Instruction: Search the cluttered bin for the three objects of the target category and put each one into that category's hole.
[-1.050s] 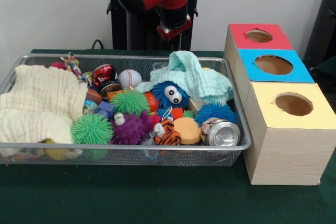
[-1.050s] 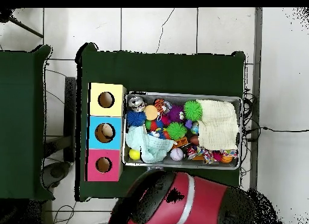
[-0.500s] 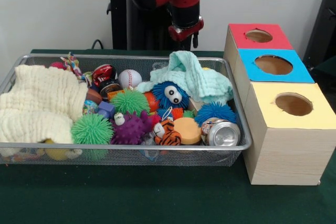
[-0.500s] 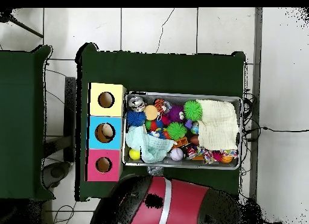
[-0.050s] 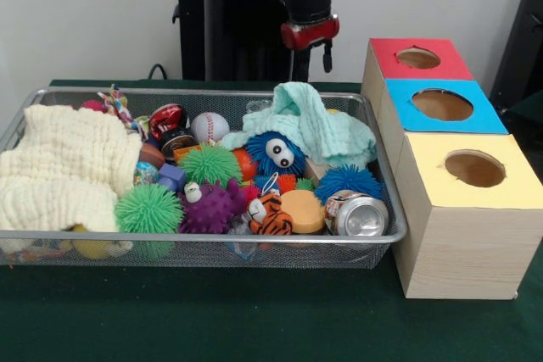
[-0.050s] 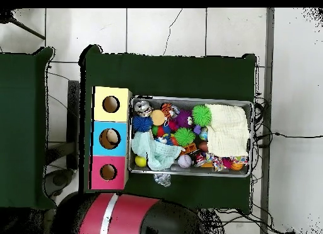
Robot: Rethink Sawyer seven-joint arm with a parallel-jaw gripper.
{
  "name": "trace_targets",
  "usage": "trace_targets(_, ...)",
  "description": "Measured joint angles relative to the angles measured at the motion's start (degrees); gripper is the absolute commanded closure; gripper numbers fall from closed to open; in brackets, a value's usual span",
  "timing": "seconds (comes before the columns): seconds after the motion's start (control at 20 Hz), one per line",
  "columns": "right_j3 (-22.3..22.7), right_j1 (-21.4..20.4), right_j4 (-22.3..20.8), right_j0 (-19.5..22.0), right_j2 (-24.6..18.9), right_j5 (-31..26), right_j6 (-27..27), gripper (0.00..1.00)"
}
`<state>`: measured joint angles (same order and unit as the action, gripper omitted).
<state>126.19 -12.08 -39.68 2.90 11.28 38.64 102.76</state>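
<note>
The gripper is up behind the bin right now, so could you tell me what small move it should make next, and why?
Probably bring the gripper forward and down over the bin: it hangs above the far rim, holds nothing, and the toys still lie inside.

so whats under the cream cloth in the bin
A yellow ball and bits of coloured toys peek out below the cream cloth; whatever else lies beneath is covered.

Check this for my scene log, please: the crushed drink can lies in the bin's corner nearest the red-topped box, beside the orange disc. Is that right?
Not quite. In the front view the crushed drink can lies in the bin corner nearest the yellow-topped box, not the red-topped box, which is at the row's far end. It does lie beside the orange disc.
</note>
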Motion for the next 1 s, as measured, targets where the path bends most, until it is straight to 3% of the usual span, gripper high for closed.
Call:
trace_targets(0.1, 0.6, 0.8, 1.0, -0.3, 1.6, 8.9, 0.0, 0.00)
trace_targets(0.4, 0.6, 3.5, 2.1, 0.0, 5.3, 23.5, 0.0, 0.00)
trace_targets(0.75, -0.3, 5.6, 5.1, -0.1, 7.5, 26.7, 0.0, 0.00)
trace_targets(1.0, -3.0, 9.1, 7.6, 0.0, 9.3, 32.1, 0.0, 0.00)
